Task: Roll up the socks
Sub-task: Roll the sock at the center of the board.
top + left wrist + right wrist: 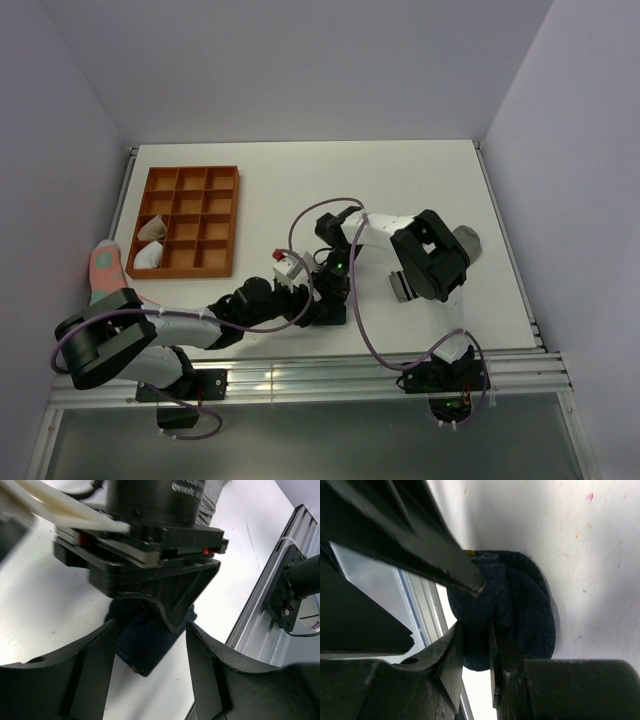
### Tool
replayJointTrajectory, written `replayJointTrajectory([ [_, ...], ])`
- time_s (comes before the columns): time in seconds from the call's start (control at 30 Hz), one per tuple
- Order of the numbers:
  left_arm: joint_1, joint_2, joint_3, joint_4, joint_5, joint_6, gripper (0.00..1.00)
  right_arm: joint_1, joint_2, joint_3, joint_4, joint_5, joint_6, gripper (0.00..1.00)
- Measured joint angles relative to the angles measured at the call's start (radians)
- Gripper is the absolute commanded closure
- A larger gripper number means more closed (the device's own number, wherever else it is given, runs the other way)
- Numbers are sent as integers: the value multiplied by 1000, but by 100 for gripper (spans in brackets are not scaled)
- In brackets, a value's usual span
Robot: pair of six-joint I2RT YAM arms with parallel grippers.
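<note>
The dark navy sock [145, 647] lies bunched in folds on the white table near its front edge. My right gripper [476, 630] comes down on it from above and is shut on a fold of the navy sock [520, 605]. My left gripper [150, 630] is open, its two fingers either side of the sock's near end, with table showing between them. In the top view both grippers, the left gripper [310, 305] and the right gripper [330, 290], meet at the table's front middle and hide part of the navy sock. A grey sock [467, 241] lies behind the right arm's elbow.
A brown compartment tray [190, 178] stands at the back left with pale rolled bundles [150, 248] in its left cells. A pink sock with a teal spot [105, 265] lies by the left wall. The aluminium rail [260, 600] runs along the table's front edge close to the sock.
</note>
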Motion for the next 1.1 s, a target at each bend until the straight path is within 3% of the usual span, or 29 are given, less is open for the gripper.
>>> replayJointTrajectory([
  [0.4,60,69,24,7,180,43,39,-22,35,9,-58,-30,-23,78],
  [0.73,61,128,34,17,202,41,41,-28,40,13,-68,-31,-23,78],
  [1.1,54,151,71,-27,194,28,61,-32,40,13,-72,-27,-22,77],
])
